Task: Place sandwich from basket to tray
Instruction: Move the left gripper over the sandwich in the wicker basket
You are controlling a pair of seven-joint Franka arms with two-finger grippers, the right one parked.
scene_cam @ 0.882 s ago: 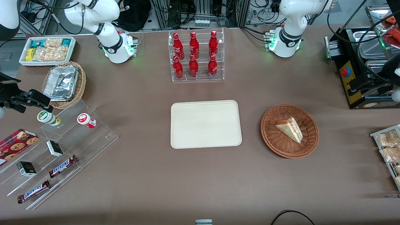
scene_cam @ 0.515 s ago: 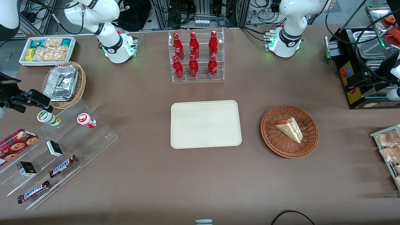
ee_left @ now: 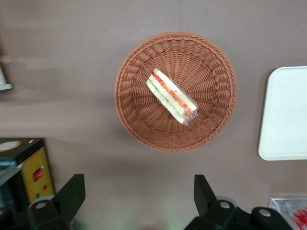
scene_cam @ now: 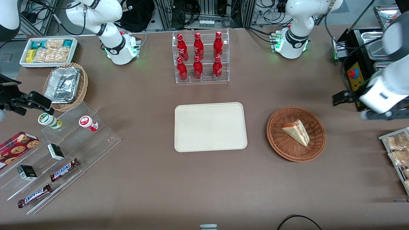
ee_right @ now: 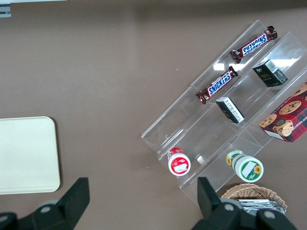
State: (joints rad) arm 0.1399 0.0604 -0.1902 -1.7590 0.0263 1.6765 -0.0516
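The sandwich (scene_cam: 296,131) (ee_left: 171,96), a white-bread wedge with red and green filling, lies in the round reddish-brown basket (scene_cam: 281,147) (ee_left: 134,62). The cream tray (scene_cam: 210,126) (ee_left: 287,115) sits bare on the table beside the basket, toward the parked arm's end. My left gripper (ee_left: 138,186) hangs open and empty, high over bare tabletop beside the basket rim and apart from it. The working arm's white wrist (scene_cam: 383,91) shows near the black box, a little farther from the front camera than the basket.
A black control box with a red button (scene_cam: 354,76) (ee_left: 33,172) stands close to the gripper. A wire rack of snack packets (scene_cam: 397,150) lies at the working arm's end. A clear rack of red bottles (scene_cam: 200,57) stands farther back than the tray.
The working arm has swung in from the table's end toward the basket, and its wrist now shows large. Sandwich, basket and tray have not moved.
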